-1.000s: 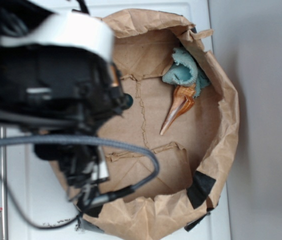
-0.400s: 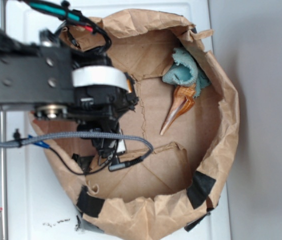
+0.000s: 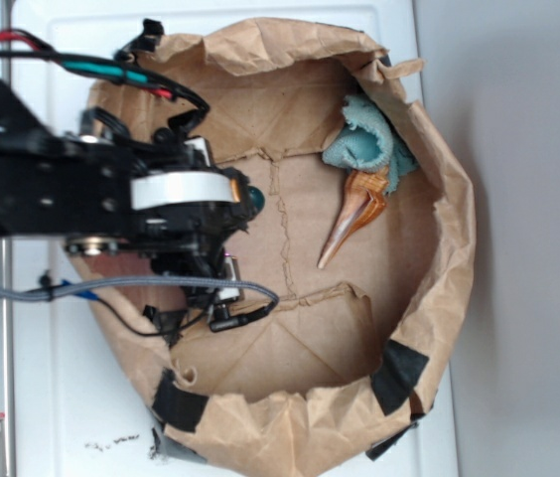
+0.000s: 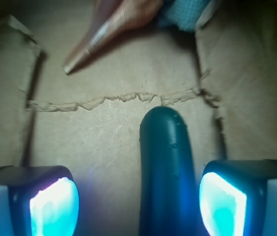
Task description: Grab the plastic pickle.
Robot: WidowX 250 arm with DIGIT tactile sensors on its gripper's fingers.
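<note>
The gripper (image 4: 138, 199) is lowered into the left part of a brown paper bag (image 3: 439, 298) whose sides are rolled down into a shallow bowl, standing on a white table (image 3: 71, 397). In the wrist view its two fingers (image 4: 52, 199) stand wide apart, one at each lower corner, and the plastic pickle (image 4: 167, 172) lies on the bag floor between them, nearer the right finger and not touching either as far as can be seen. The pickle is dark green and glossy, and its rounded end points away toward a torn seam in the paper. In the exterior view only a small dark green tip of the pickle (image 3: 255, 201) peeks out from under the black arm (image 3: 52, 194). At the far right of the bag lies an orange-brown cone shell (image 3: 354, 214), its wide end tucked against a light teal cloth (image 3: 369, 139), both well apart from the pickle.
</note>
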